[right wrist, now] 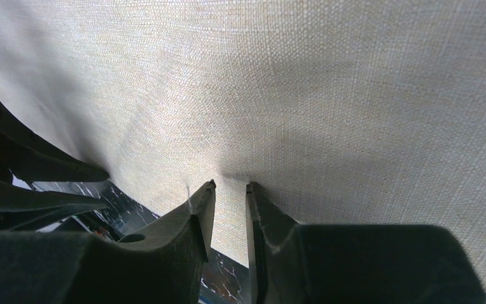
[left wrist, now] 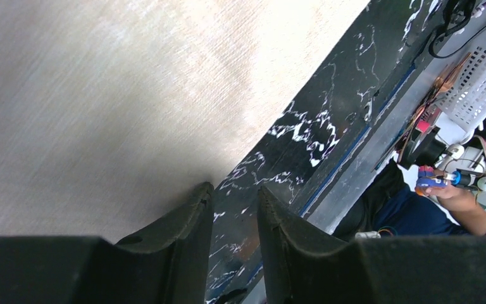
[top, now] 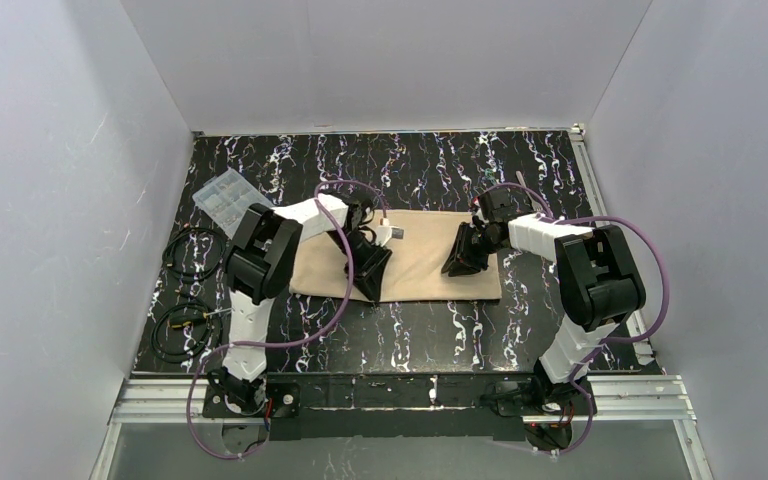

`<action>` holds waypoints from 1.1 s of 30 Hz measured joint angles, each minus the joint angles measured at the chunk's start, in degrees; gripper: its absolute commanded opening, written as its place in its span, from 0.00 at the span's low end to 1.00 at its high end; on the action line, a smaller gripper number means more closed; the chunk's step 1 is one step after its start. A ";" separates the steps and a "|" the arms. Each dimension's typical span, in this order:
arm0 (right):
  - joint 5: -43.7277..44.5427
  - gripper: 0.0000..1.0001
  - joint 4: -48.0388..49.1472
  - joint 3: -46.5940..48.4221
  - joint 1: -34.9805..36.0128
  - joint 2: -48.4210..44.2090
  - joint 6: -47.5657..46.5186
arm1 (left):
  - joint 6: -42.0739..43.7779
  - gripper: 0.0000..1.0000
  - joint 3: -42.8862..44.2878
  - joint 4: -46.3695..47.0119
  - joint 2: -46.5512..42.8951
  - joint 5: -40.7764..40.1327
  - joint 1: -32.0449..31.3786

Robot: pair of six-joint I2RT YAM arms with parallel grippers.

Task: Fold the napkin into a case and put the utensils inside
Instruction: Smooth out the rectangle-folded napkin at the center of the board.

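At the bottom of my left wrist view, my left end effector (left wrist: 234, 189) stands narrowly parted with nothing between its jaws, only dark marbled surface (left wrist: 316, 126) showing in the gap. It sits right at the edge of the napkin (left wrist: 133, 82), I judge so as to get under that edge for a fold. Low in my right wrist view, my right end effector (right wrist: 230, 185) has its tips on the weave where the cloth dimples slightly, with a thin gap between them; I cannot tell whether it pinches any cloth. From above, the napkin lies flat mid-frame as a wide rectangle, not yet a case. Farther, upper left, sits a clear plastic box (top: 222, 196). I cannot pick out the utensils, and I see no readable writing.
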 measured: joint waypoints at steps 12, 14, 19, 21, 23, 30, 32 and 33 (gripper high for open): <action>1.36 0.33 -0.57 0.31 0.22 -0.22 -0.26 | 4.15 0.28 -1.49 -4.20 -0.02 -0.87 10.08; 1.51 0.33 -0.61 0.31 0.20 -0.26 -0.26 | 4.63 0.28 -2.51 -4.66 -0.17 -0.39 10.73; 1.86 0.33 -0.68 0.31 0.22 -0.31 -0.31 | 6.12 0.28 -4.52 -5.95 -0.98 -0.24 11.76; 1.97 0.33 -0.70 0.31 0.22 -0.35 -0.31 | 6.78 0.28 -4.92 -6.45 -1.14 -0.50 12.22; 1.97 0.32 -0.70 0.31 0.22 -0.37 -0.31 | 7.43 0.28 -5.07 -6.91 -1.27 -1.01 12.90; 2.47 0.32 -0.81 0.31 0.22 -0.52 -0.61 | 9.79 0.27 -5.09 -8.28 -2.29 -4.83 16.48; 2.58 0.32 -0.83 0.31 0.22 -0.57 -0.79 | 10.21 0.27 -5.42 -8.59 -2.40 -5.29 17.68; 2.67 0.32 -0.85 0.31 0.22 -0.59 -0.92 | 10.45 0.27 -5.79 -8.61 -2.56 -5.40 18.12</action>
